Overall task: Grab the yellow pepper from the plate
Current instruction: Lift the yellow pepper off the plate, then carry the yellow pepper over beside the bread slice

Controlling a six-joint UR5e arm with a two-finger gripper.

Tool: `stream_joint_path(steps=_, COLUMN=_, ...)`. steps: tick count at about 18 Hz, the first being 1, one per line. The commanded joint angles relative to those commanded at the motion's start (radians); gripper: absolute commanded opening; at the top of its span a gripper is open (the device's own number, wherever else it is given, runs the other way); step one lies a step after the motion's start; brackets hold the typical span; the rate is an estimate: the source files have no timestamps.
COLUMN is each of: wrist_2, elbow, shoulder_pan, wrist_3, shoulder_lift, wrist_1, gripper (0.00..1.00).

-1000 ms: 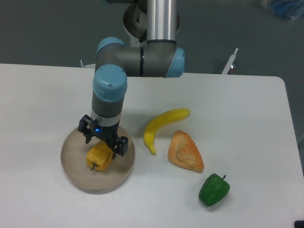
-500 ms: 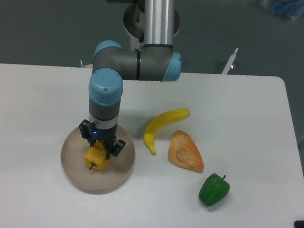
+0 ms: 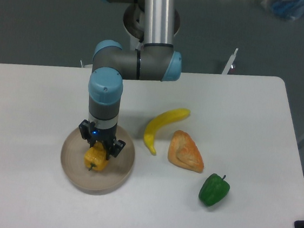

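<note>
The gripper [image 3: 100,145] is pointing straight down and clasping the yellow pepper [image 3: 97,158] by its upper part — the pepper is sitting directly beneath it on the plate [image 3: 119,172], stem toward the camera — so the lift looks purely vertical.

Your gripper [image 3: 100,148] sits low over the plate [image 3: 122,172], jaws either side of the yellow pepper [image 3: 96,159]; can't tell if they touch it. Straight up is blocked only by the arm's own wrist. Plate rim is low, so it's no real wall. To the right, the banana [image 3: 161,126] lies near the plate's edge and is the nearest obstacle. The bread wedge [image 3: 186,151] sits just past it, and the green pepper [image 3: 214,190] is further out toward the front-right. Bare table [image 3: 27,112] lies left and in front of the plate.
</note>
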Motion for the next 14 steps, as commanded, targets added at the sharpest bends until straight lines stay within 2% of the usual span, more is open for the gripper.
stream_joint_path(steps=3, wrist_2=0.006, elbow=0.0, shoulder_pan=0.018, wrist_3=0.058, shoulder_lift=0.037, wrist_1=-0.009, gripper=0.37)
stream_joint_path(steps=7, wrist_2=0.06, elbow=0.006, shoulder_pan=0.09, wrist_3=0.152, shoulder_lift=0.074, wrist_1=-0.034, gripper=0.37)
stream_joint_path(steps=10, wrist_2=0.077, elbow=0.037, shoulder_pan=0.185, wrist_3=0.279, shoulder_lift=0.097, wrist_1=-0.08, gripper=0.37)
stream_joint_path(steps=14, wrist_2=0.08, elbow=0.038, shoulder_pan=0.311, wrist_3=0.47, shoulder_lift=0.121, wrist_1=-0.089, gripper=0.37)
